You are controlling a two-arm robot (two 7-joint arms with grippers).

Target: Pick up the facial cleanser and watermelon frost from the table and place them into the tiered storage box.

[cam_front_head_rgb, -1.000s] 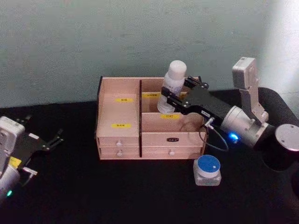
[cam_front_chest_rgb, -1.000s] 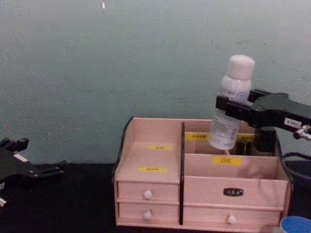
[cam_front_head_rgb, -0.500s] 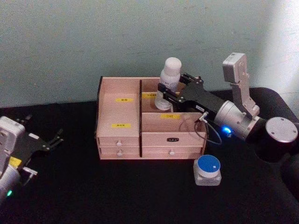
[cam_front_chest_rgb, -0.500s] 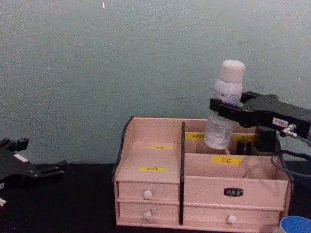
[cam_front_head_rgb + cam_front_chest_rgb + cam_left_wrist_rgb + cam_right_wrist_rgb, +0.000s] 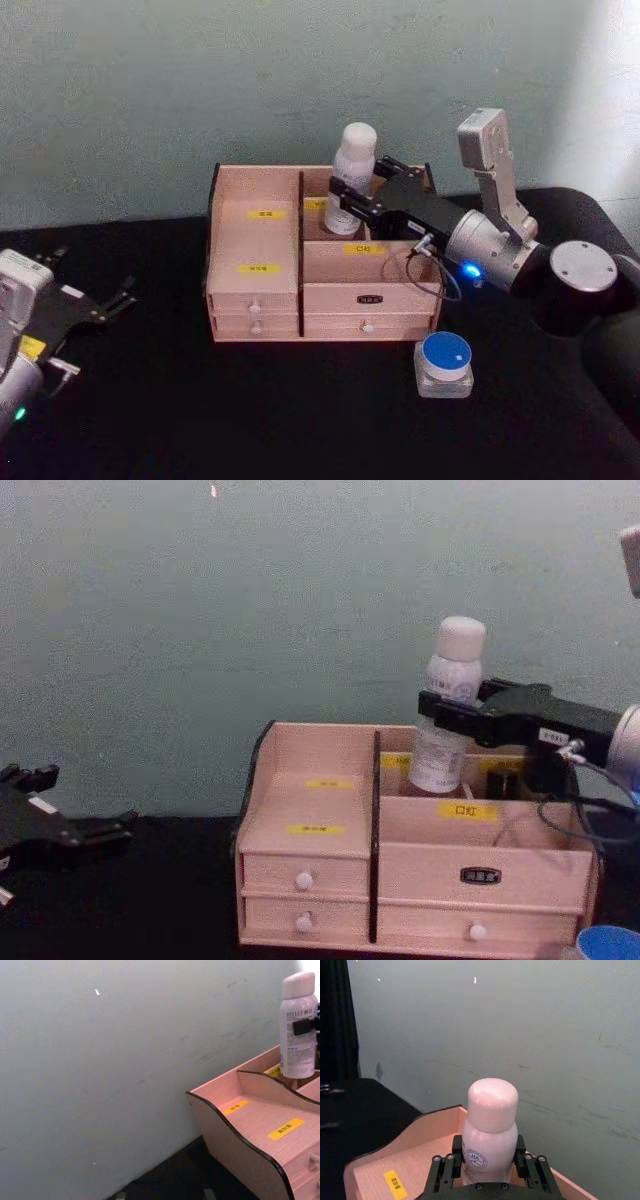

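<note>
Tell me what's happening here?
The right gripper is clamped on a white bottle, holding it nearly upright with its base dipped into the rear right compartment of the tiered storage box; whether it touches bottom is hidden. A blue-lidded jar sits on the black table in front of the box. The left gripper is parked, open, at the table's left.

Right gripper point(image 5: 348, 203) extended forward, jaws clamped; left gripper point(image 5: 108, 300) parked low, jaws apart.

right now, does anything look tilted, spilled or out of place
Nothing spilled or damaged. The white bottle, gripped by the right claw, leans slightly in the tiered storage box's rear right compartment. The blue-lidded jar sits on the table; left claw parked left.
</note>
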